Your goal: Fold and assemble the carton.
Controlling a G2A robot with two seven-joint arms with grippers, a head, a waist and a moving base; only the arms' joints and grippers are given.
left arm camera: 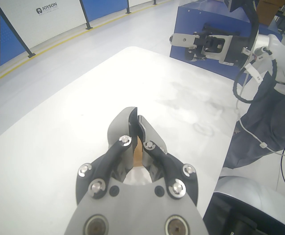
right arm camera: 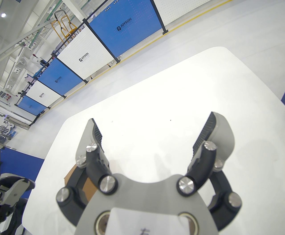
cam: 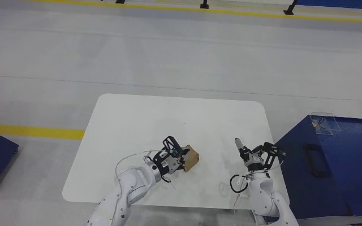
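Held the left gripper empty above the small brown carton (cam: pixel 192 159), fingers pressed together, over the near part of the white table (cam: pixel 169 113). Found the right gripper (cam: pixel 242 146) spread and empty, well apart, off the carton. Judged a sideways reach across needed for folding.

— We've got bright, even overhead light here: the tabletop (left arm camera: pixel 66 115) glares almost pure white in both wrist views.
— And we catch a ceiling lamp (right arm camera: pixel 3 15) flaring far back in the hall, with the wall panels (right arm camera: pixel 84 55) bowing and leaning toward the frame edges.
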